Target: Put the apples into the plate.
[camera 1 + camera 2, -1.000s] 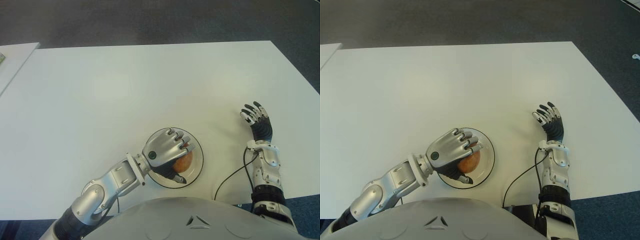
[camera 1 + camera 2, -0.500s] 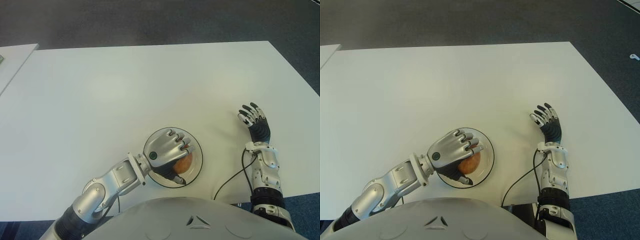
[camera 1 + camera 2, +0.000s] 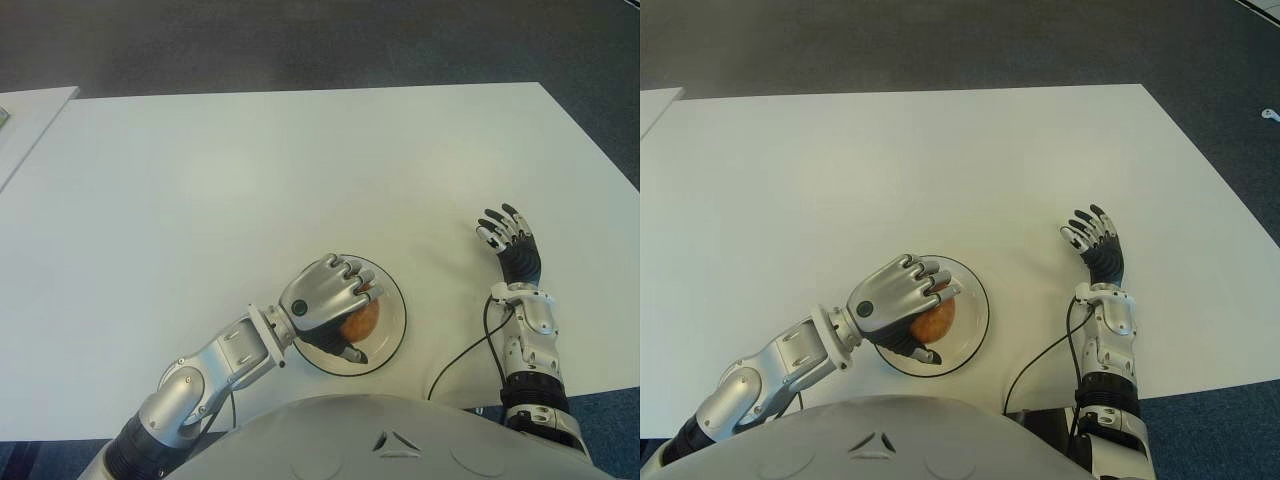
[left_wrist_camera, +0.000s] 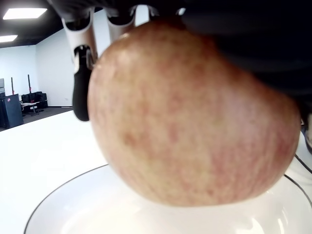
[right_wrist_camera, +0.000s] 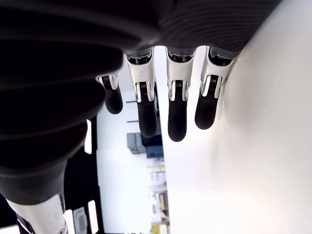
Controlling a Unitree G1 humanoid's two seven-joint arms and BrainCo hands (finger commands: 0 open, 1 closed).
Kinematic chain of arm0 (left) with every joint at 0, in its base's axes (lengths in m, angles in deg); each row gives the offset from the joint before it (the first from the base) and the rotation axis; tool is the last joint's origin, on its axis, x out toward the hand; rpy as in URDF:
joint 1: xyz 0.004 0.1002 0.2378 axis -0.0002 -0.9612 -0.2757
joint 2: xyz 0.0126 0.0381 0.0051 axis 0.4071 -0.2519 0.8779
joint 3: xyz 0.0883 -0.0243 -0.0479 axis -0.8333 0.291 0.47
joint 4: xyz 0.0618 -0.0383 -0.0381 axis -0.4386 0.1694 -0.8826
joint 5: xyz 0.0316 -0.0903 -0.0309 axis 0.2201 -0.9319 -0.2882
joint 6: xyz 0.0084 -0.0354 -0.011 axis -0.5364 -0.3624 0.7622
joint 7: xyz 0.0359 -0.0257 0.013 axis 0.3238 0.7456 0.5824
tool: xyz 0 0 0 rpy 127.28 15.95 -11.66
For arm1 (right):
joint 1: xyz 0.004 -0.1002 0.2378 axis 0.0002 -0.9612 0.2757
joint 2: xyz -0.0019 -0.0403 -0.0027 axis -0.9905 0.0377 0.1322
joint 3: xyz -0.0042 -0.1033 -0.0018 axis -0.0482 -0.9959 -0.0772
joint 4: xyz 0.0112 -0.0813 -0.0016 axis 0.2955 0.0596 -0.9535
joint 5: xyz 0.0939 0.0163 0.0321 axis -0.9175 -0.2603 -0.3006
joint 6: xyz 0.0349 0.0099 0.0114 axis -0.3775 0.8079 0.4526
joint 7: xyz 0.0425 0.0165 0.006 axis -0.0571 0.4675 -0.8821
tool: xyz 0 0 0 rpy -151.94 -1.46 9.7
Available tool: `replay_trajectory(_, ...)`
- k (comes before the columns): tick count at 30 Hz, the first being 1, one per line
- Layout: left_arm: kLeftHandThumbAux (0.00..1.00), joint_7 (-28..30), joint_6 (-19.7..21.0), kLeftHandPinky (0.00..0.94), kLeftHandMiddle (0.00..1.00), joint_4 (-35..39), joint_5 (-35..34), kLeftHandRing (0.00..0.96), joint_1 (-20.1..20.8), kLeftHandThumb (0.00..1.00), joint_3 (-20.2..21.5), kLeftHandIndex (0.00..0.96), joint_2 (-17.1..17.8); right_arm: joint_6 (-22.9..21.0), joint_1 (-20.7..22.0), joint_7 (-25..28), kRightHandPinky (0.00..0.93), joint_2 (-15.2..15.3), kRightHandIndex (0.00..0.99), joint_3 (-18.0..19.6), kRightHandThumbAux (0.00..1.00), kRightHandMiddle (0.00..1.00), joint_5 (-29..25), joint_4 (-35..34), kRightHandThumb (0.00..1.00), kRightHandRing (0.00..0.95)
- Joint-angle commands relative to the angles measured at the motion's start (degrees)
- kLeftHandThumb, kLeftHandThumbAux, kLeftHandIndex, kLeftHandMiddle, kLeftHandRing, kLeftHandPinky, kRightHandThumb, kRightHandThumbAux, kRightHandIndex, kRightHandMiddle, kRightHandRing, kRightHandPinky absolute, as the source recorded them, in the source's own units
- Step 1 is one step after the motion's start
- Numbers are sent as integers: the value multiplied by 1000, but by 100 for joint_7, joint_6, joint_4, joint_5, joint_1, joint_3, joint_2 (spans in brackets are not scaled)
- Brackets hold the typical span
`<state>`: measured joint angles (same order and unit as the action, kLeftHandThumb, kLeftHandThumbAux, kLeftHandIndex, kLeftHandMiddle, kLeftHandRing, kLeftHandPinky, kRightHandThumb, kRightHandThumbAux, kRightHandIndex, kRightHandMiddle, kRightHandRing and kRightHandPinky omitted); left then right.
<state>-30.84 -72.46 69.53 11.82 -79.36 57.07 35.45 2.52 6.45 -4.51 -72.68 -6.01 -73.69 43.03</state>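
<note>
I saw a round, mottled red-yellow apple (image 4: 190, 117) under my left hand (image 3: 325, 298), metal fingers curled around it, over the glossy white dark-rimmed plate (image 3: 392, 325); right hand (image 3: 511, 243) well apart, fingers spread, holding nothing.

Nothing to read here: no text, label, brand or number shows on anything in any view.

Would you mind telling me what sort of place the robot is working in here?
Probably an office or lab room: a plain white table on dark carpet, and ceiling lights with distant desks in the left wrist view. The left hand holds an apple over the plate; the right hand is open nearby.
</note>
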Motion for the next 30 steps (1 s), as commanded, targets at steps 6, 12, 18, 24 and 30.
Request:
replay_trajectory(6,694,-246,-70,884,829,-251,202,863,132,720,6,433,-7,-295,-269,14,258,-131,138,-77,755,238,23,97,182,251)
replay_trajectory(12,696,-551,58,877,818,-419,406,855,60,718,-50,433,-129,-194,-259,41,254,-100,136,-80,753,240,65,193,172,251)
replay_trajectory(18,695,-656,80,883,814,-538,663,852,231,717,-109,434,-116,-160,-258,136,258,-64,133,-60,742,239,11,174,186,252)
replay_trajectory(24,703,-676,301,772,774,-509,748,772,66,690,-115,428,-285,-132,-441,282,253,-45,122,-112,725,222,24,-96,197,242)
replay_trajectory(30,478,-564,523,189,389,-539,953,315,-14,242,-185,325,-358,-6,-279,380,254,15,120,-52,725,229,4,380,179,245)
